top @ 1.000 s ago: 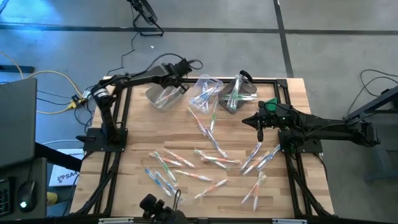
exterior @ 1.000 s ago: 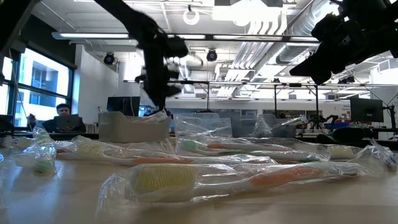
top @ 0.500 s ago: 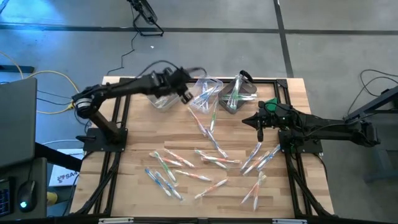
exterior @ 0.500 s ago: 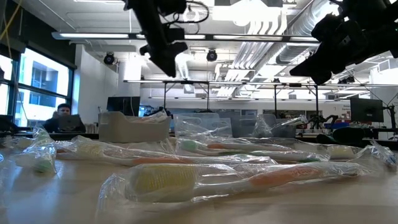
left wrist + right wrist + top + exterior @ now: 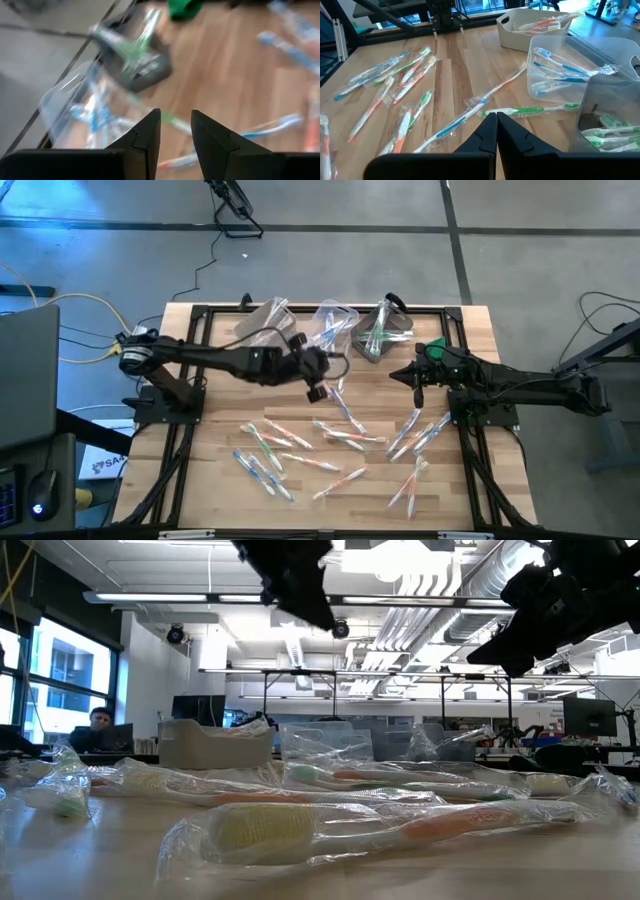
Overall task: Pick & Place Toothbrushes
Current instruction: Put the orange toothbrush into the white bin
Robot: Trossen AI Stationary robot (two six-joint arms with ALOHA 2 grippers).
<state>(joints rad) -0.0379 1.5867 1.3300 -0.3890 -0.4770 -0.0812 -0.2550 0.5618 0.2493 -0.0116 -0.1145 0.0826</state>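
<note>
Many wrapped toothbrushes (image 5: 330,435) lie flat and scattered on the wooden table (image 5: 220,430), white with orange, blue or green handles; they also show in the right wrist view (image 5: 395,85). More toothbrushes lie in three bins along the far edge. My left gripper (image 5: 318,390) hangs open above the table's middle, over loose toothbrushes just in front of the middle bin; nothing is between its fingers (image 5: 175,125). My right gripper (image 5: 417,387) waits shut at the table's right side, its fingertips together (image 5: 496,117).
Far edge, left to right: a white bin (image 5: 262,320), a clear bin (image 5: 335,325) and a dark bin (image 5: 385,330). A small green object (image 5: 432,350) sits by my right arm. A black frame (image 5: 200,360) borders the table. A person sits far behind (image 5: 100,720).
My left gripper has swung from over the white bin toward the table's right and near edges, rising a little and tipping more level. It now hangs over the loose toothbrushes at mid-table. Its fingers carry nothing.
</note>
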